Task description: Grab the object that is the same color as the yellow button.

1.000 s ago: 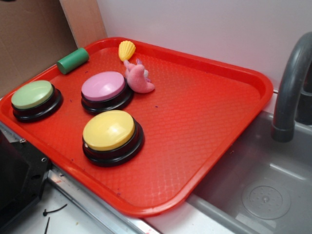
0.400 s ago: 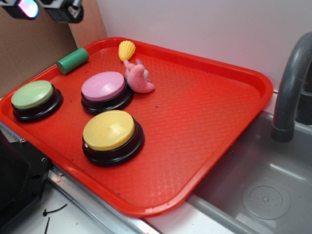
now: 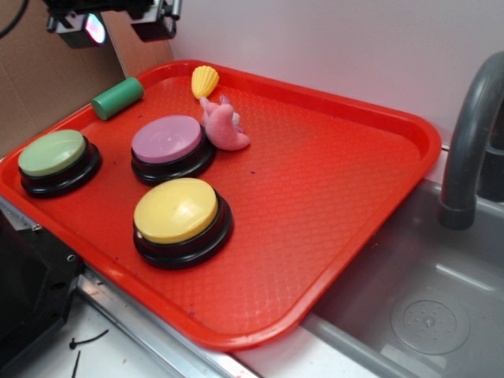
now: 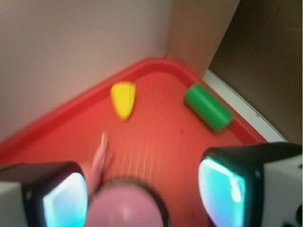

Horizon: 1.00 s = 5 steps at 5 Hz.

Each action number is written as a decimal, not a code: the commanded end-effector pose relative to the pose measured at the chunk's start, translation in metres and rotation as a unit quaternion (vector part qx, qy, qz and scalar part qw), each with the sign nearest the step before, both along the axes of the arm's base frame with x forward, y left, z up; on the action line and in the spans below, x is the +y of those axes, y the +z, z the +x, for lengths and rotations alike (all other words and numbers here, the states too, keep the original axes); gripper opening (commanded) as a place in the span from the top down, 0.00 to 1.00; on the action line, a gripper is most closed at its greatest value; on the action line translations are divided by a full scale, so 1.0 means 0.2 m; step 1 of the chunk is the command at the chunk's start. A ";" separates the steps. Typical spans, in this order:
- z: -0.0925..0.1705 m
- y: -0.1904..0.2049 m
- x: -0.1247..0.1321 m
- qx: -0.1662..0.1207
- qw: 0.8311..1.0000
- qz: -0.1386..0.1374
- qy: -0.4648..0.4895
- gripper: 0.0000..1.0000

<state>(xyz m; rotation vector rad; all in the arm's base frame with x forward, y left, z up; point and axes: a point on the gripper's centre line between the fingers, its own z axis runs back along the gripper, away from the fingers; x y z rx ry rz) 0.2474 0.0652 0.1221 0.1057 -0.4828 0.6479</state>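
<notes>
The object, a small yellow ridged shell (image 3: 205,80), lies at the far edge of the red tray (image 3: 339,181); the wrist view has it (image 4: 123,99) ahead near the tray corner. The yellow button (image 3: 176,209) stands on its black base at the tray's near side. My gripper (image 3: 118,27) hovers high at the top left, above and left of the shell. It is open (image 4: 144,194), with nothing between its glowing fingers. The wrist view is blurred.
A pink button (image 3: 166,139) and a pink plush (image 3: 224,126) sit just in front of the shell. A green cylinder (image 3: 118,98) lies to its left and a green button (image 3: 52,153) further left. A grey faucet (image 3: 472,134) and sink (image 3: 425,315) are at the right.
My gripper came into view at the top left and has moved right and a little lower. Nothing on the tray has moved.
</notes>
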 end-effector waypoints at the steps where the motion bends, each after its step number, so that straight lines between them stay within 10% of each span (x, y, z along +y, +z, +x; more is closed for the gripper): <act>1: 0.30 -0.10 0.21 -0.026 0.998 0.036 0.041 0.00; 5: 0.55 -0.38 0.31 0.021 0.998 0.039 -0.053 0.00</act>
